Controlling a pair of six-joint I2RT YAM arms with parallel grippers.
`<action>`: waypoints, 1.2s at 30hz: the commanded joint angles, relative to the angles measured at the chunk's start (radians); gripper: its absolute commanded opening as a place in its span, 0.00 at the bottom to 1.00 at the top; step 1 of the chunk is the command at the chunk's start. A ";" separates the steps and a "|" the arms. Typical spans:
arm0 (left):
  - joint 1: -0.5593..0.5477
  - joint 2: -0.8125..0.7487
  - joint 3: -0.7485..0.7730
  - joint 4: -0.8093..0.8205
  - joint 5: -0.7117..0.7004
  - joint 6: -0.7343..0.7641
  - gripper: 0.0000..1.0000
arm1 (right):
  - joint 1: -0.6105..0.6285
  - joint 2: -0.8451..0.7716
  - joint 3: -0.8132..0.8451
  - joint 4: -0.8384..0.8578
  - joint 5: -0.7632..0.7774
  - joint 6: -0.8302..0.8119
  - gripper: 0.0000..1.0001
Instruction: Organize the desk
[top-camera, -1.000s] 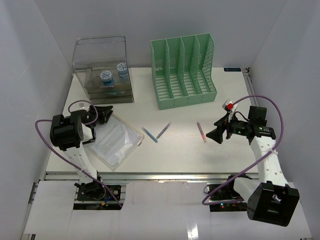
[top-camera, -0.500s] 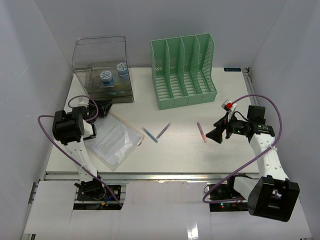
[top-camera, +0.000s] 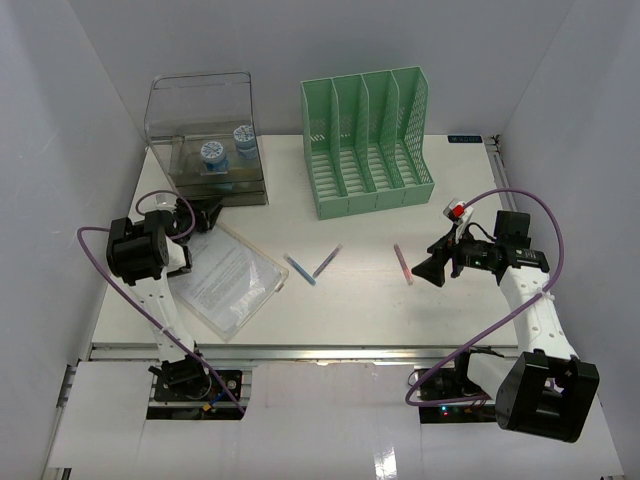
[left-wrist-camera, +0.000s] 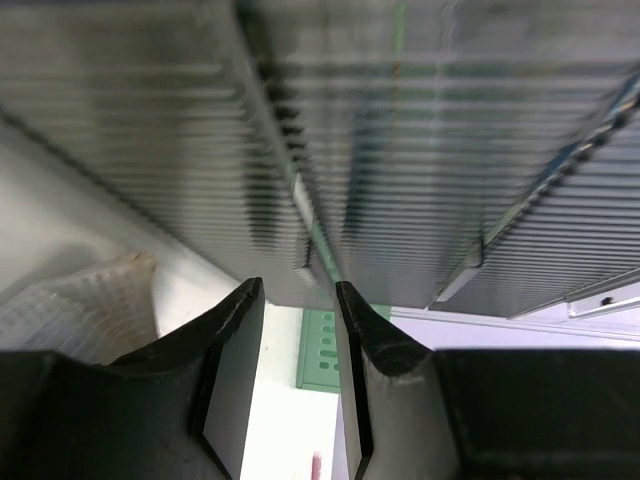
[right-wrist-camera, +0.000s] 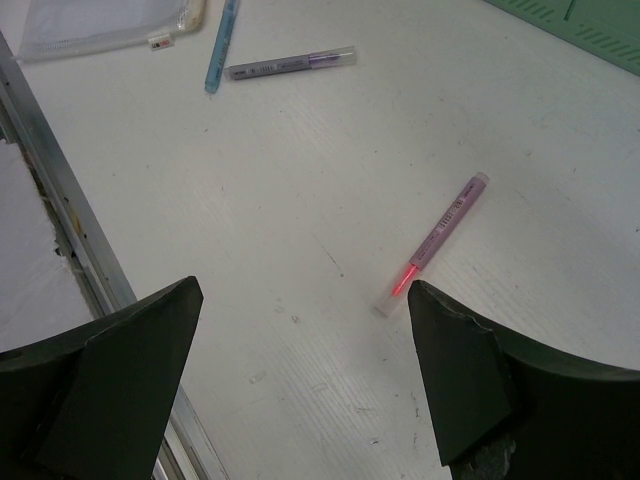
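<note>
The white desk (top-camera: 350, 310) carries a blue pen (top-camera: 299, 270), a purple pen (top-camera: 327, 262) and a pink pen (top-camera: 402, 264) near its middle. A clear document pouch (top-camera: 228, 278) lies at the front left. My left gripper (top-camera: 206, 214) is at the foot of the clear drawer box (top-camera: 205, 140). In the left wrist view its jaws (left-wrist-camera: 296, 290) stand a narrow gap apart and empty, with the box's blurred front just ahead. My right gripper (top-camera: 435, 268) hovers wide open (right-wrist-camera: 303, 290) and empty, just right of the pink pen (right-wrist-camera: 435, 245).
A green file rack (top-camera: 368, 140) stands at the back centre. The metal rail (top-camera: 300, 352) runs along the near edge and also shows in the right wrist view (right-wrist-camera: 60, 230). The drawer box holds two blue-capped round items (top-camera: 212, 152).
My left gripper has moved back and slightly left, up to the drawer box's front. The right arm and the pens have barely moved.
</note>
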 joint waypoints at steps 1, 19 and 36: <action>0.004 -0.015 0.025 0.012 -0.009 0.005 0.44 | -0.006 0.001 0.000 0.009 -0.011 -0.008 0.90; 0.007 0.032 0.058 0.012 -0.023 -0.036 0.16 | -0.008 -0.004 -0.002 0.009 -0.011 -0.008 0.90; 0.043 -0.029 -0.241 0.250 0.032 -0.085 0.00 | -0.011 -0.028 -0.006 0.009 -0.009 -0.006 0.90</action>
